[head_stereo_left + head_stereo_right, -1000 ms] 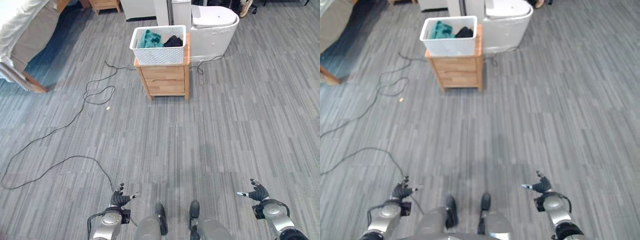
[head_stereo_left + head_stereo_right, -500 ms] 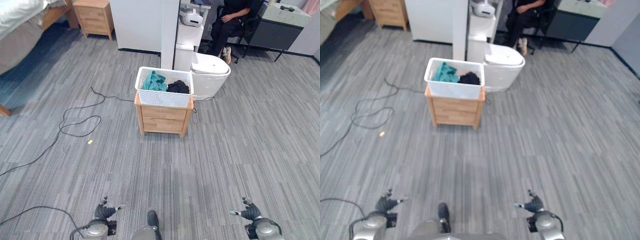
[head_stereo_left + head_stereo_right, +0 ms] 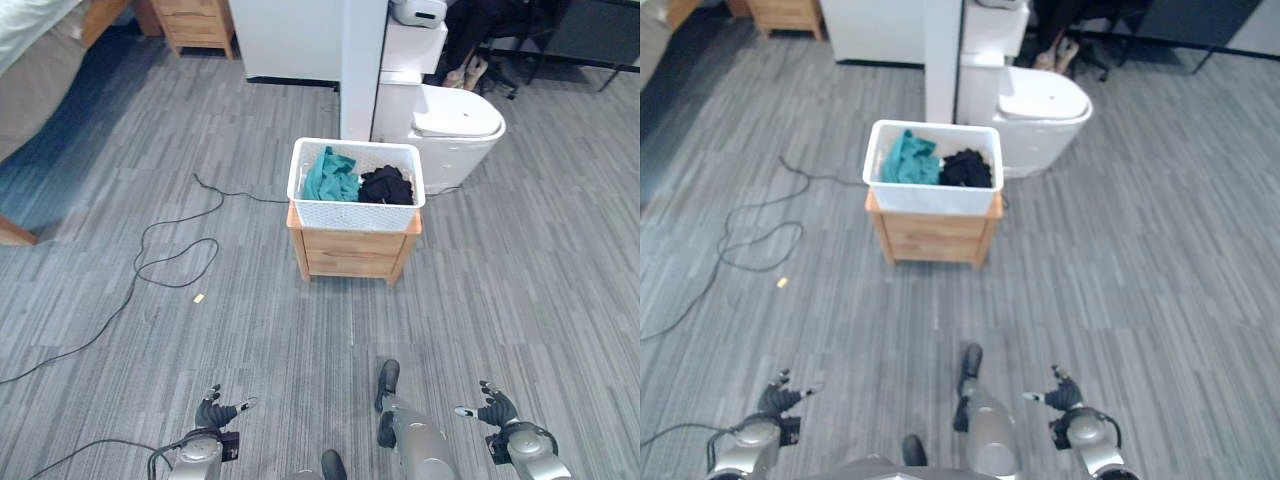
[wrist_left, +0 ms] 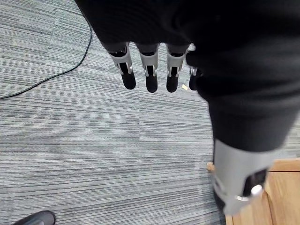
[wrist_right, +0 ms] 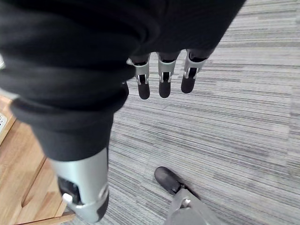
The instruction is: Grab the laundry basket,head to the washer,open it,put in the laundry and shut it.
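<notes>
White laundry basket (image 3: 355, 193) sits on wooden nightstand (image 3: 354, 252), well ahead. My left hand (image 3: 213, 411) and right hand (image 3: 494, 408) low, fingers straight, empty. Guessing light, stiff plastic; I'd grab rim both sides.

Left robot hand (image 3: 214, 411) low, fingers relaxed, holding nothing; right robot hand (image 3: 497, 408) likewise, seemingly slack.

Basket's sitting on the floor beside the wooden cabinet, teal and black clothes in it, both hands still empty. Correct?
Not quite: the basket sits on top of the wooden cabinet, not on the floor, as the left eye view shows. The rest holds: teal clothes and black clothes lie in it, and the left hand and right hand are open and empty.
</notes>
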